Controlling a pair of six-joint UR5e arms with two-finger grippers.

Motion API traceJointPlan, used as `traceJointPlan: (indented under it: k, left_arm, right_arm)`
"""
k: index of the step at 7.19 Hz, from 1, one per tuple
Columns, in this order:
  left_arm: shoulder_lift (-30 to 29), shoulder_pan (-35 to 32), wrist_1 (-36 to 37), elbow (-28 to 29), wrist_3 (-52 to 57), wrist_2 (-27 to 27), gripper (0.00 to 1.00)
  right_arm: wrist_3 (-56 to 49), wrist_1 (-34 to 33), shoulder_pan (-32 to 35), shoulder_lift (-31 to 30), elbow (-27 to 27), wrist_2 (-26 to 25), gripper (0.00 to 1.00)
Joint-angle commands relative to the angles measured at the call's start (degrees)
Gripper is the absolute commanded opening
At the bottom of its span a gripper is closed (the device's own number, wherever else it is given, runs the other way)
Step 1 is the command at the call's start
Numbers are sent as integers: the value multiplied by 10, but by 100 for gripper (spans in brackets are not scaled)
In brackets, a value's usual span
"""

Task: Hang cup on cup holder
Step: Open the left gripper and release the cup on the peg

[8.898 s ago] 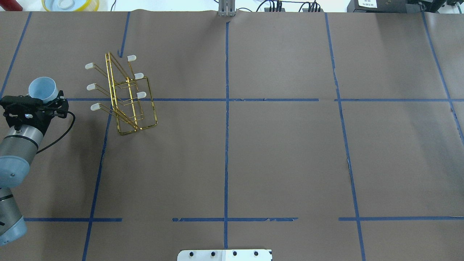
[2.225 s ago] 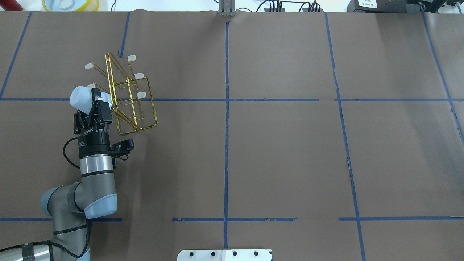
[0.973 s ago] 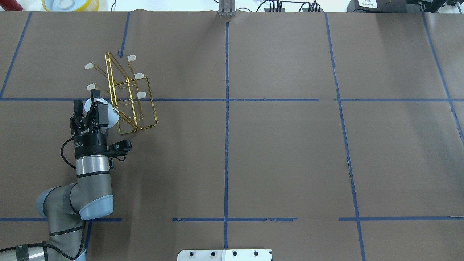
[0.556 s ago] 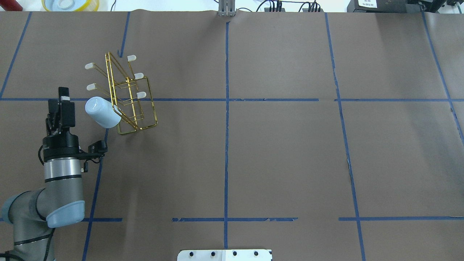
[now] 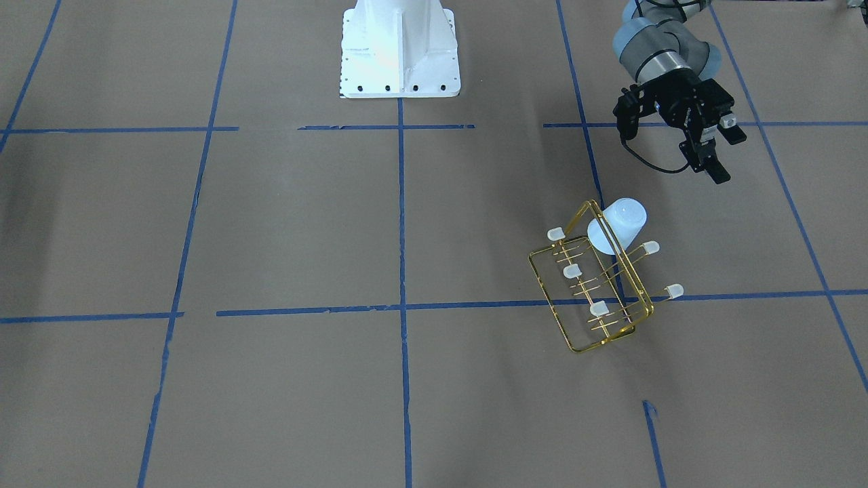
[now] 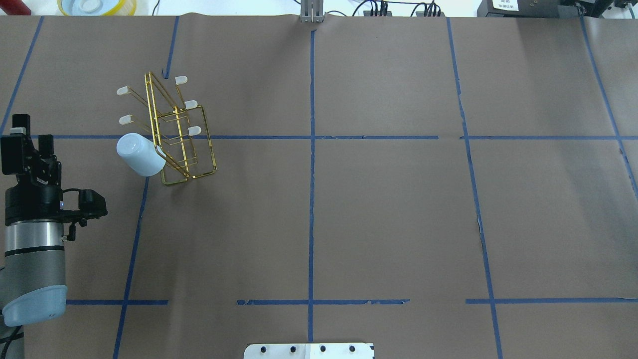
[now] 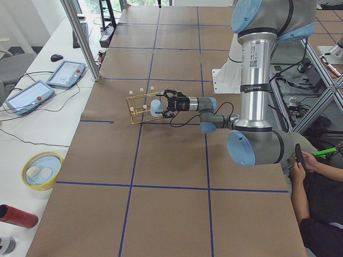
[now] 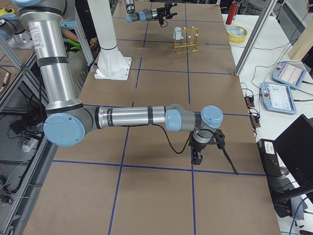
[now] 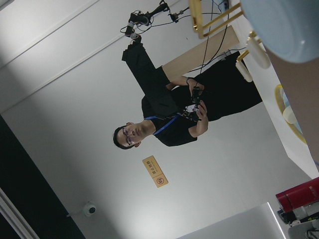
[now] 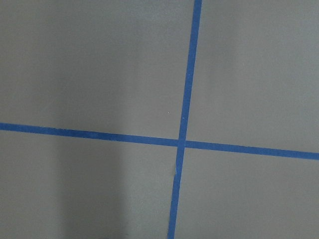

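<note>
Brown-papered tabletop (image 6: pixel 349 224), upper left, hanging the cup (image 6: pixel 141 154) bottom-up on the cup holder (image 6: pixel 172 132). Holding the left gripper (image 6: pixel 32 135) apart, empty, left edge; right gripper (image 8: pixel 196 157) — cannot tell.

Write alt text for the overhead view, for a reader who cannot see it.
A pale blue cup hangs mouth-down and tilted on a prong of a gold wire rack, on the left part of a brown table crossed by blue tape lines. The robot's left gripper stands apart from it at the view's left edge, open and empty.
</note>
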Motion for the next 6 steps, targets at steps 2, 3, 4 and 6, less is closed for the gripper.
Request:
traceJointPlan:
  k: [2,3,4,6]
  left_arm:
    - [17,-1,-37,-10,-323,-98,100]
    - [22,-1,-36,-11,-451,-142,100]
    - [23,-1,-36,-12,-571,-178,100]
    - [56,-2,-40,-42,-761,-258,100]
  right_arm:
    - [0,0,0,0,0,0,100]
    - [0,0,0,0,0,0,100]
    - [0,0,0,0,0,0,100]
    - [0,0,0,0,0,0,100]
